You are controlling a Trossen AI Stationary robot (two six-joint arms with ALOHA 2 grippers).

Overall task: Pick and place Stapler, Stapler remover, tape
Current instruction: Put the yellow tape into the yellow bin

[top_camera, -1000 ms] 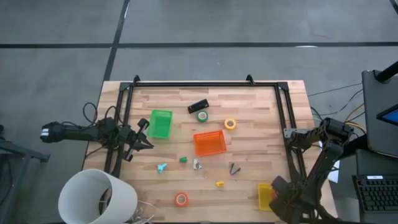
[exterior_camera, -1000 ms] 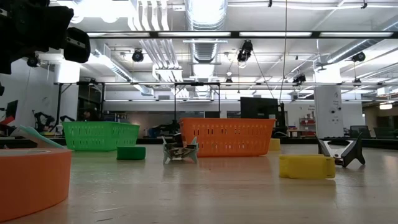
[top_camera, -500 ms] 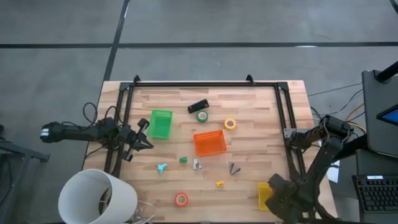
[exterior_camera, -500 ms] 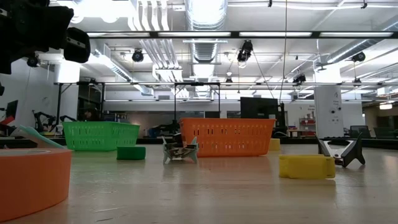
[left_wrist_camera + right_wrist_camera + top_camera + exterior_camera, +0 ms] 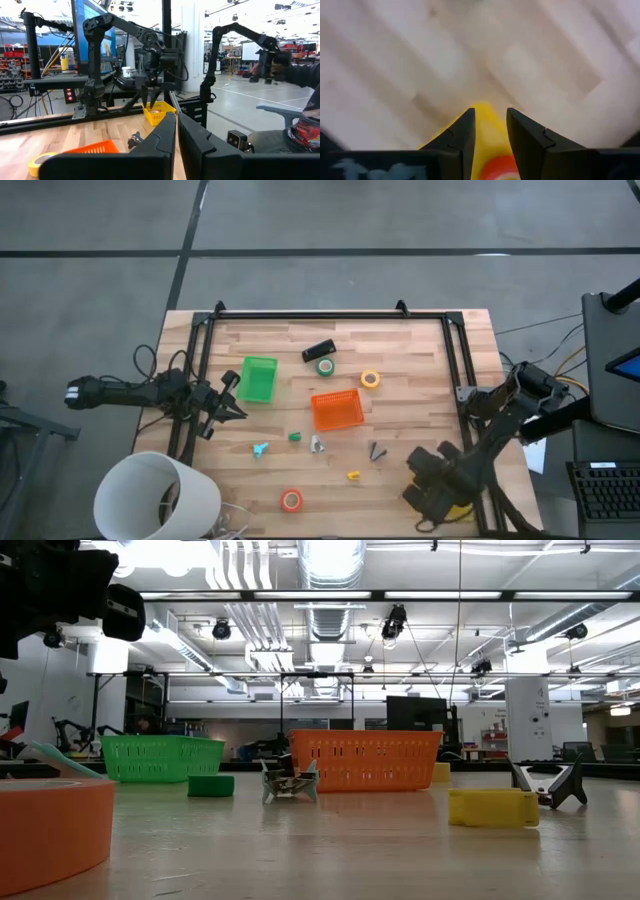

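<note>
The black stapler (image 5: 318,350) lies at the far middle of the table, with a green tape roll (image 5: 325,366) beside it and a yellow roll (image 5: 370,379) to its right. An orange roll (image 5: 291,500) lies near the front edge. Two staple removers (image 5: 317,444) (image 5: 377,450) stand mid-table. My right gripper (image 5: 425,480) points down over the near right part, open; its wrist view is blurred and shows a red-orange roll (image 5: 500,167) on yellow below. My left gripper (image 5: 240,408) waits shut at the left edge.
A green bin (image 5: 259,379) and an orange bin (image 5: 337,409) stand mid-table. My right arm mostly hides the yellow bin (image 5: 159,111) at the near right. Small teal (image 5: 260,449), green (image 5: 295,437) and yellow (image 5: 353,475) pieces lie around the removers. A black rail frame (image 5: 330,315) borders the table.
My right gripper has swung from above the yellow bin toward the table's left, a little farther in from the front edge, and its arm now lies across the bin. No object on the table has moved.
</note>
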